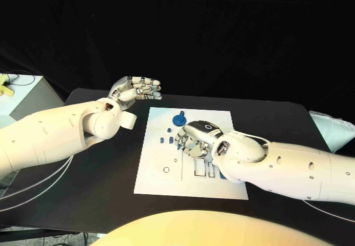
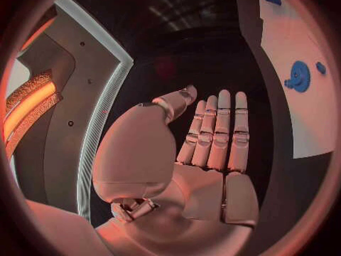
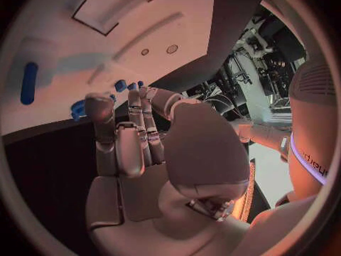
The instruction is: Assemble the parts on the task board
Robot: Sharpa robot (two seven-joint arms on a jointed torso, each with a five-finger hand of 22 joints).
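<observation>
The white task board [image 1: 162, 179] lies in the middle of the black table. A blue gear [image 1: 179, 120] stands near its far edge, with a small blue part [image 1: 182, 112] just beyond it. My right hand [image 1: 196, 136] hangs over the board's middle, fingers bent down among small blue parts [image 1: 169, 131]; a small blue part is held at the fingertips. Past its fingertips [image 3: 99, 105] lie small blue parts [image 3: 77, 109] and a long blue part [image 3: 28, 82]. My left hand [image 1: 137, 89] floats off the board's far left corner, fingers straight and empty [image 2: 213, 136], with the gear [image 2: 298, 77] to its side.
A white box [image 1: 26, 95] with a yellow item stands at the table's far left. A pale object [image 1: 333, 130] lies at the right edge. Empty slots sit beside my right forearm. Both arms cover the table's sides.
</observation>
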